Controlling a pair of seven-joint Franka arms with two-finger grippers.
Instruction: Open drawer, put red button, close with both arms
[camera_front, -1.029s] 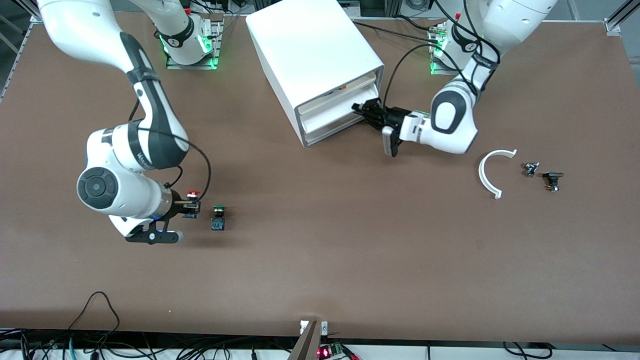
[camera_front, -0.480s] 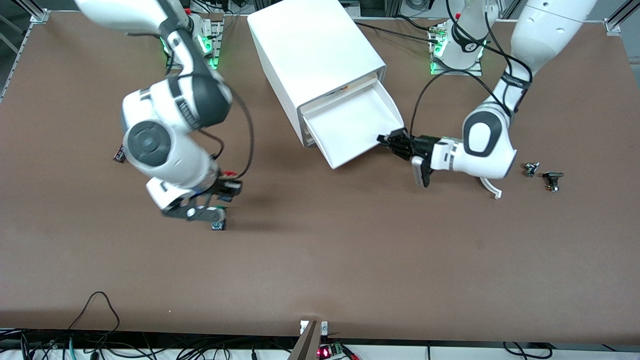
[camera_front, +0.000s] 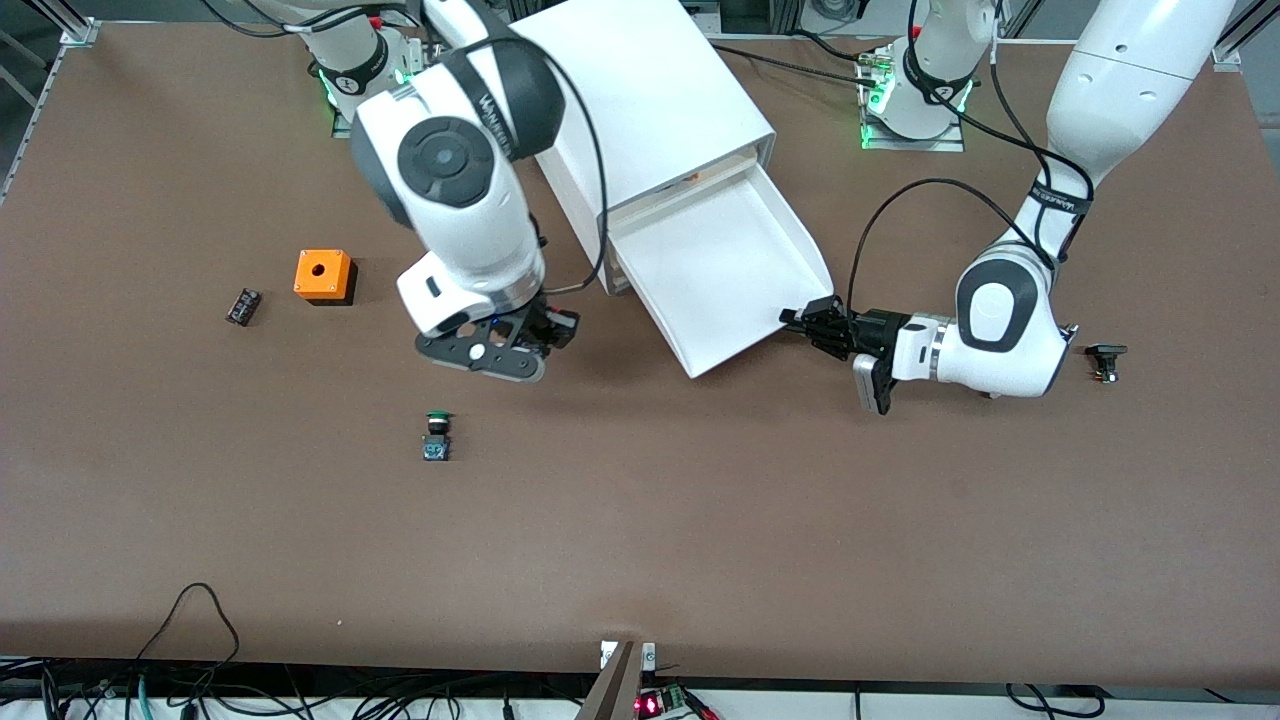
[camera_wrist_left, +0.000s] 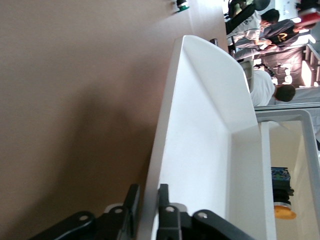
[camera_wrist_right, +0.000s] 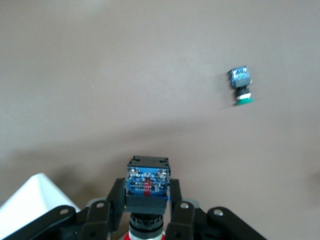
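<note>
The drawer (camera_front: 715, 262) stands pulled far out of the white cabinet (camera_front: 640, 95) and is empty. My left gripper (camera_front: 803, 322) is shut on the drawer's front wall at the corner toward the left arm's end. In the left wrist view, one finger (camera_wrist_left: 131, 206) is outside the wall and one inside, with the gripper (camera_wrist_left: 148, 207) clamped on it. My right gripper (camera_front: 545, 335) is shut on the red button (camera_wrist_right: 148, 182), blue contact block outward. It hangs over the table beside the drawer's front corner (camera_wrist_right: 30, 202).
A green-capped button (camera_front: 437, 436) stands on the table nearer the front camera than my right gripper; it also shows in the right wrist view (camera_wrist_right: 241, 86). An orange box (camera_front: 322, 275) and a small black part (camera_front: 243, 305) lie toward the right arm's end. Another black part (camera_front: 1105, 360) lies beside the left arm.
My left gripper has pulled the drawer from nearly shut to far out. My right gripper has lifted the red button from beside the green one and carried it toward the drawer.
</note>
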